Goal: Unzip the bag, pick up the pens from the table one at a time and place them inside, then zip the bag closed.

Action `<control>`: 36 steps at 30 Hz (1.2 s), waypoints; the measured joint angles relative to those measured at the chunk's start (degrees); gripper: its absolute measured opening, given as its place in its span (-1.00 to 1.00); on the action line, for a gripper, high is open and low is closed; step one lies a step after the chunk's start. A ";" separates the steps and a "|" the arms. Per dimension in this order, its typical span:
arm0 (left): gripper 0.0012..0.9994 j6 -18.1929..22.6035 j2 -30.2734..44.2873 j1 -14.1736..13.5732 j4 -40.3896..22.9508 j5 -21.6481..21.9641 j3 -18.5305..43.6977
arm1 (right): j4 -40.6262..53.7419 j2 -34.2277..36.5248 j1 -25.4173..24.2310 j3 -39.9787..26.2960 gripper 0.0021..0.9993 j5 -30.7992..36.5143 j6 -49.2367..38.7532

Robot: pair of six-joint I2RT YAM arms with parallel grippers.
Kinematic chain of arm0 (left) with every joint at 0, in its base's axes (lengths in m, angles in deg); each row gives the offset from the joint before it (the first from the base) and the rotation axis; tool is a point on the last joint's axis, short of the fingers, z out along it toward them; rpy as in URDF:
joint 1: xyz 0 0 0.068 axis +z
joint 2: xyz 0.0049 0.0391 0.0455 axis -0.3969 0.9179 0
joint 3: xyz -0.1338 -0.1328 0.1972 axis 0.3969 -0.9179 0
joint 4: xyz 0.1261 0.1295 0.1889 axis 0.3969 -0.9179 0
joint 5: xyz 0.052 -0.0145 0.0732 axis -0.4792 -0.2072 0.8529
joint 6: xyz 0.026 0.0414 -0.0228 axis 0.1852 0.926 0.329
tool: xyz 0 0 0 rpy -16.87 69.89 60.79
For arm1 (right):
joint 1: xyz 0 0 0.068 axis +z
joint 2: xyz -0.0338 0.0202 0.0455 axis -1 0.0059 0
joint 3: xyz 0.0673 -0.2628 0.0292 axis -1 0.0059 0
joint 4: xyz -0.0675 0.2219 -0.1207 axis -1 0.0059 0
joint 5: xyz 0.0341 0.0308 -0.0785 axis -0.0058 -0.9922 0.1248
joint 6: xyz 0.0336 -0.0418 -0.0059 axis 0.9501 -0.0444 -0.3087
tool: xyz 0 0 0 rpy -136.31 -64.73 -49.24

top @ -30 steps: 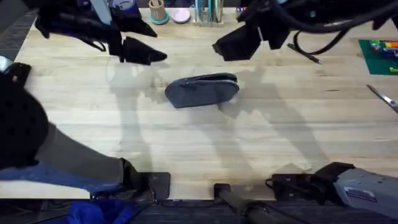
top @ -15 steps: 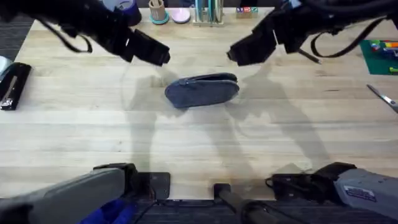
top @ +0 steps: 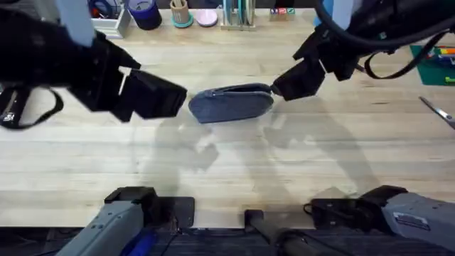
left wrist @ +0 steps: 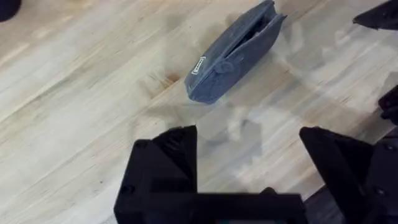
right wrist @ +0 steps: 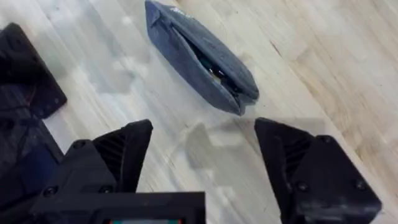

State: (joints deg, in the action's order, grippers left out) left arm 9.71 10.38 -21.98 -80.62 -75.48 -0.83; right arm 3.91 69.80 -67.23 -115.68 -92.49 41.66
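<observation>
My left gripper [top: 174, 99] hangs just left of the bag [top: 231, 104], its black fingers [left wrist: 163, 163] spread wide apart with nothing between them. The bag lies near the middle of the table [top: 234, 163], between my two grippers, its long axis running left to right across the planks. Its zipper runs along the top edge, and in my right wrist view the seam [right wrist: 211, 68] gapes a little, something small showing inside. My right gripper [top: 281, 87] sits just off the bag's right end, fingers [right wrist: 305, 168] likewise parted and empty.
</observation>
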 joint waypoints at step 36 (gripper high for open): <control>0.99 0.09 -4.24 0.00 0.72 0.21 -2.51 | 2.82 0.00 0.00 -1.07 -0.95 0.08 -25.46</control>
State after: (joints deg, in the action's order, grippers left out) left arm 9.80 6.14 -21.98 -79.90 -75.27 -3.34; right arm 6.73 69.80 -67.23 -116.75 -92.41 16.20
